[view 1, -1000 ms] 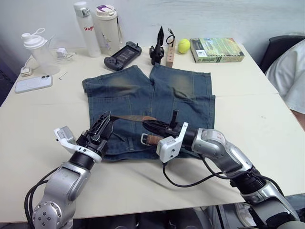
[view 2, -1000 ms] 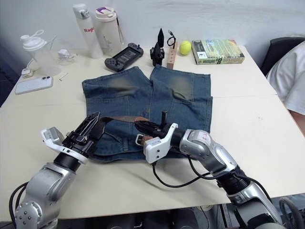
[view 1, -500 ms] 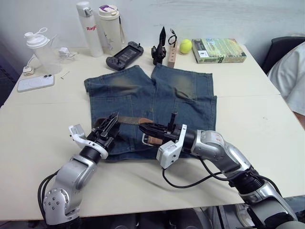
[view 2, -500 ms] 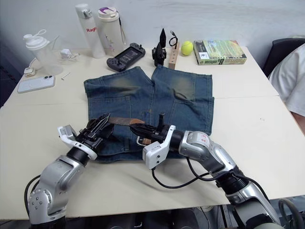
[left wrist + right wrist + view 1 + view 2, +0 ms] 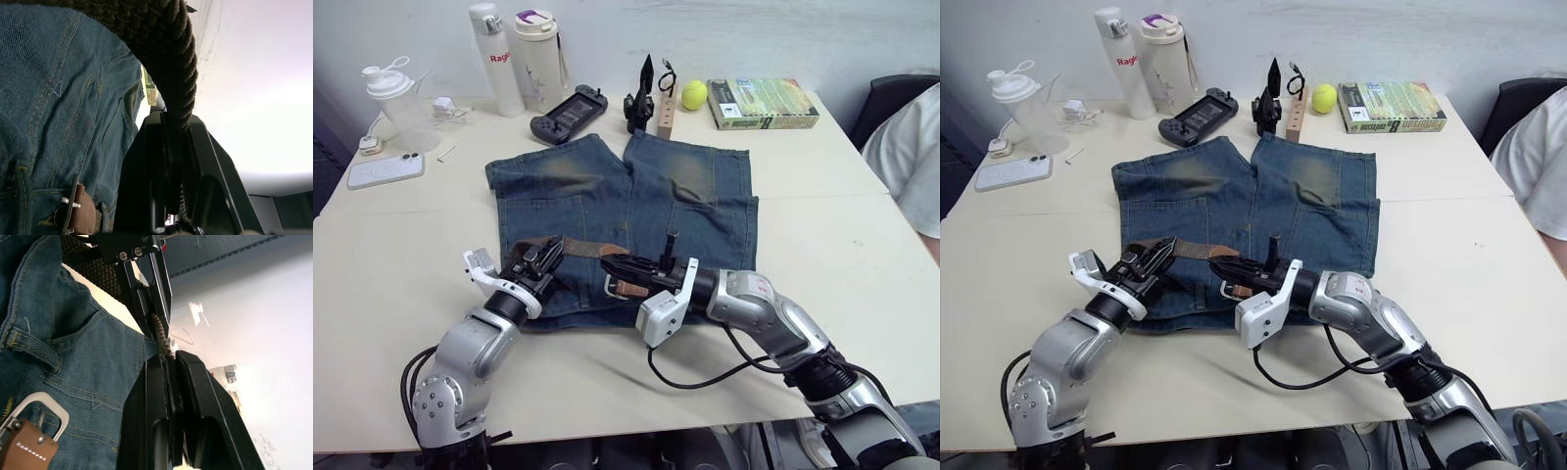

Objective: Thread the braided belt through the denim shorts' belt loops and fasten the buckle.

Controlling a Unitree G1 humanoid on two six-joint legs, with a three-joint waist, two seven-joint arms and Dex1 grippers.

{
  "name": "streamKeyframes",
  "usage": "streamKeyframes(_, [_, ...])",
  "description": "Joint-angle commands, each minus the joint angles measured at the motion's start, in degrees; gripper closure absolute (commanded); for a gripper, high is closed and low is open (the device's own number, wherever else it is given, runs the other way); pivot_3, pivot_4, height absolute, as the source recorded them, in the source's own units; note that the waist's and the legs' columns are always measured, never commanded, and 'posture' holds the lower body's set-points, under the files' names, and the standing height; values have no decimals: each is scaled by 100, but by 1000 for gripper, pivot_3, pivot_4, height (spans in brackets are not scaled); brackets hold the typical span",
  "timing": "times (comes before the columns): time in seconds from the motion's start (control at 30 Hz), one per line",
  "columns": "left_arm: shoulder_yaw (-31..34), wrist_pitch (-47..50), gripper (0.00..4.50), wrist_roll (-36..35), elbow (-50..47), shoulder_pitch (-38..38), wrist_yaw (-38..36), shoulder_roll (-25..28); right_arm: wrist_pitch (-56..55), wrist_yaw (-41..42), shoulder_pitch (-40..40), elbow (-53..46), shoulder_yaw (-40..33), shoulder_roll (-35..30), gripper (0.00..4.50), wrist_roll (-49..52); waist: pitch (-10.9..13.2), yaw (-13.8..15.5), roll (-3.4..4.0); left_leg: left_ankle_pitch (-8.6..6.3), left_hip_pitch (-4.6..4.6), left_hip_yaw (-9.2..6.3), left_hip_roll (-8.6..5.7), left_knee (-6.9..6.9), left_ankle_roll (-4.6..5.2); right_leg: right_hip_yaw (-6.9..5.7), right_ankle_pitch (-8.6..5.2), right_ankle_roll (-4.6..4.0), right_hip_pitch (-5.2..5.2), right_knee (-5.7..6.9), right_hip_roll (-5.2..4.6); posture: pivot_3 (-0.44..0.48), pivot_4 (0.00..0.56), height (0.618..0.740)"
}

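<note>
L gripper (image 5: 544,258): pinching braided belt (image 5: 589,248)
R gripper (image 5: 622,262): pinching belt too
Tip: keep belt tight, aim for belt loops (image 5: 33,348) on denim shorts (image 5: 607,196)

A wide rectangular table with a smooth cream top (image 5: 431,211) spans the scene under soft, even light. Behind its far edge rises a plain white wall (image 5: 734,34). At the far right, the rounded back of a black chair (image 5: 891,98) stands beside the table, and a person's white sleeve (image 5: 911,157) reaches in at that edge. A dark patch of floor (image 5: 325,162) shows beyond the table's left side. Below the near edge, the space under the table lies in shadow.
</note>
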Motion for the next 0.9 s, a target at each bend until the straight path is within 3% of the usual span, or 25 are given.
streamKeyframes(0.03, [41, 100, 4483, -66, -254, -68, -164, -73, 75, 150, 49, -230, -163, 34, 4500, 311, 0, 2, 0, 0, 0, 0, 0, 0, 0, 0, 0, 0, 0, -1, 0, 0, 150, 720])
streamKeyframes(0.27, [70, 183, 4483, -66, -412, -53, -419, -66, 1125, 611, 296, -536, -348, 214, 4500, 1023, 0, 11, 0, 0, 0, 0, 0, 0, 0, 0, 0, 0, 0, -2, -1, 0, 150, 720])
streamKeyframes(0.47, [224, 189, 4500, -66, -522, 86, -672, 220, 2336, 944, 448, -851, -674, 446, 2419, 1899, 0, 35, 0, 0, -2, -2, -2, -1, 0, -2, 0, 0, 1, -2, -9, 0, 150, 720])
streamKeyframes(0.63, [725, 287, 4500, 32, -510, 710, -1300, 1005, 3942, 1757, 685, -1594, -1094, 221, 203, 3343, 1, 13, 2, -1, -4, -3, 4, -15, -1, -1, 0, 0, -5, 1, -18, 0, 150, 720])
streamKeyframes(0.77, [890, 308, 4500, 442, -485, 1230, -1866, 1311, 4754, 1856, 716, -1967, -1360, 176, 95, 3951, 2, -8, 4, -4, -8, -5, 5, -16, -2, -2, -1, -3, -9, -10, -27, 0, 150, 720])
streamKeyframes(0.9, [829, 142, 4500, 727, -468, 1474, -2069, 1249, 4981, 1826, 710, -2036, -1365, 119, 95, 3927, 2, 16, 4, -8, -10, -5, 5, -17, -5, -3, -3, -5, -13, -13, -32, 0, 150, 720])
